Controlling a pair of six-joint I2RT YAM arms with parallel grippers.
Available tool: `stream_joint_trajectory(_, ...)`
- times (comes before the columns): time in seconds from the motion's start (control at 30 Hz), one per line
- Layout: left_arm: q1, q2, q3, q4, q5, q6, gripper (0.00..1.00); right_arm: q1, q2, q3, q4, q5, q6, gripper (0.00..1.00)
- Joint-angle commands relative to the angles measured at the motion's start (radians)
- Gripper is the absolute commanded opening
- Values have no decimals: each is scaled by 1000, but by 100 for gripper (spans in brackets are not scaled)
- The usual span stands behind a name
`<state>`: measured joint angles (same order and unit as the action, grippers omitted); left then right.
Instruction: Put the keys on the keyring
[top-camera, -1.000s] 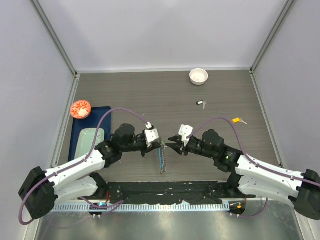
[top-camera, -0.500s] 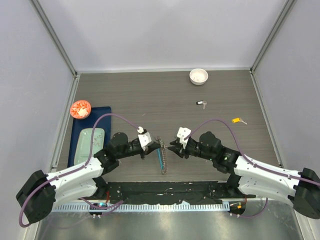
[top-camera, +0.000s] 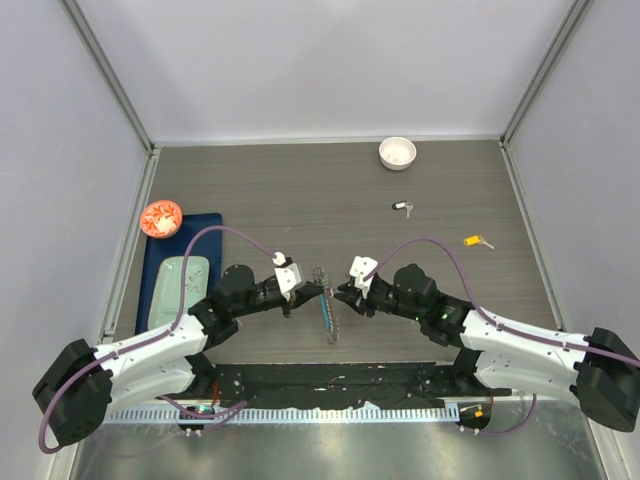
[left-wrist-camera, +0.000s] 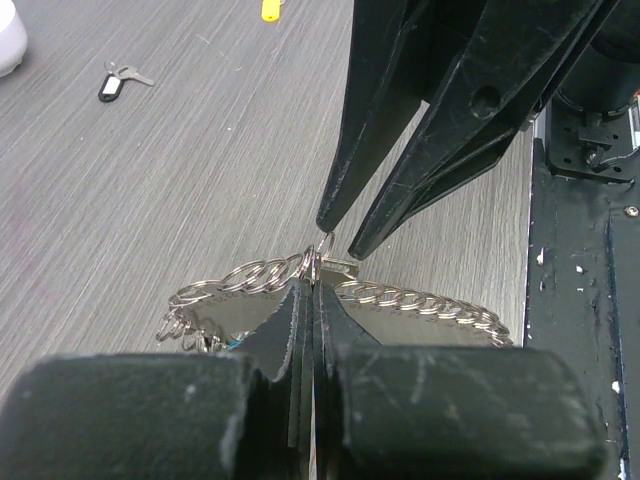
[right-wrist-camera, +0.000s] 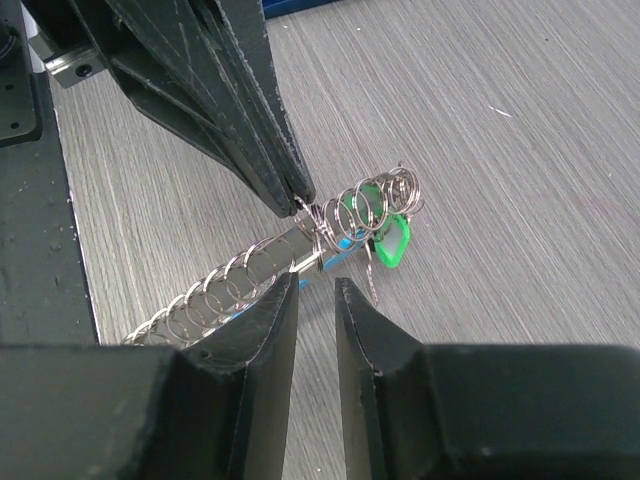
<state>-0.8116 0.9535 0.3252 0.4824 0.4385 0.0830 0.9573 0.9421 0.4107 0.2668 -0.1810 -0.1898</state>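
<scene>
The far part of the worktop (top-camera: 300, 190) carries a white bowl (top-camera: 397, 152), a black-tagged key (top-camera: 402, 207) and a yellow-tagged key (top-camera: 477, 241), all well apart from my hands. Off to my left are a blue mat (top-camera: 205, 225) with a pale tray (top-camera: 180, 280) on it and a red round thing (top-camera: 161, 218) at its far end.

The keyring (top-camera: 327, 318) hangs between my hands, well above the worktop. My left hand (left-wrist-camera: 313, 290) is pressed together, pinching one of its silver links. My right hand (right-wrist-camera: 315, 285) is slightly spread, its tips crowding in at that same link, opposite my left fingers. I cannot tell whether they touch it.

Only my right wrist view shows a green-tagged key (right-wrist-camera: 390, 245) hanging among the links beyond the pinch. From above, the ring is just a thin strip.
</scene>
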Motion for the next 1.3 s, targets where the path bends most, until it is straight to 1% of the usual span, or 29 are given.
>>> stream_joint_trajectory(0.0, -3, -7, 20, 102, 23, 1, 0, -8, 15, -1, 86, 0, -14, 27)
stream_joint_trajectory(0.4, -3, -5, 20, 104, 42, 0, 0, -17, 37, -1, 109, -31, -8, 22)
stream_joint_trajectory(0.57, -4, 8, 17, 102, 39, -2, 0, -22, 44, -6, 101, -23, 15, 22)
stream_joint_trajectory(0.77, -3, 7, 2, 120, 34, -8, 0, -28, 66, -12, 114, -57, 42, 23)
stream_joint_trajectory(0.97, -3, -10, -9, 124, 26, -14, 0, -40, 86, -42, 187, -89, 88, 23)
stream_joint_trajectory(1.27, -3, -10, -14, 131, 26, -17, 0, -48, 124, -72, 282, -129, 110, 23)
